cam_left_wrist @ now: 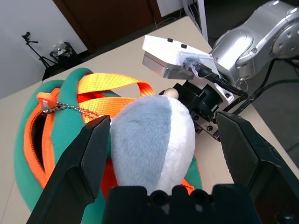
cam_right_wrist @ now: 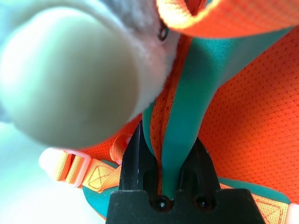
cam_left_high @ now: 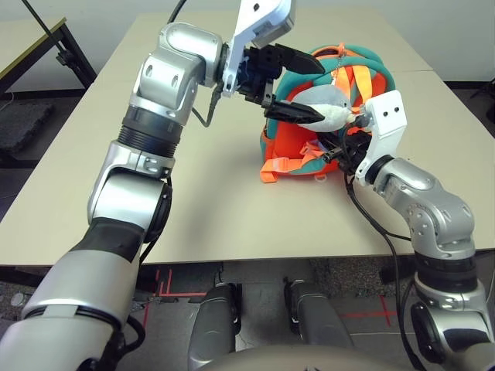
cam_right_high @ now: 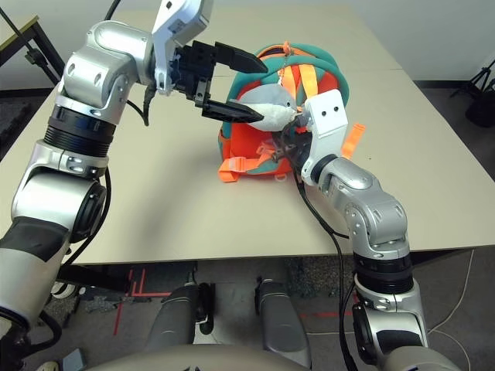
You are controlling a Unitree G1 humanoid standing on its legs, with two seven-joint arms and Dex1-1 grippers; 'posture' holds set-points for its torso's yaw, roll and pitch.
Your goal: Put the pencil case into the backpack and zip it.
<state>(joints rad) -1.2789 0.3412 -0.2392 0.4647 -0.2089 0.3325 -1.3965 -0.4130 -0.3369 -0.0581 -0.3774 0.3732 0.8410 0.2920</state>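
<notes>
On the table's (cam_left_high: 155,154) right half sits the backpack (cam_left_high: 290,151), soft and floppy. Right gripper (cam_right_wrist: 163,161) pinches its teal trim (cam_right_wrist: 180,135). Left gripper (cam_left_high: 298,85) gapes around the plush toy (cam_left_high: 329,108). Pencil case unseen. Judgement: grip trim, not loose straps (cam_left_high: 360,77).

The two eye views look down from the robot's head at the table (cam_left_high: 232,193) — both show the orange backpack (cam_right_high: 255,143) in the middle. The left wrist view looks along its own fingers (cam_left_wrist: 79,163) at the plush toy (cam_left_wrist: 154,140), very near. The right wrist view sits even nearer — right up against the backpack's teal trim (cam_right_wrist: 187,102) and orange cloth.
</notes>
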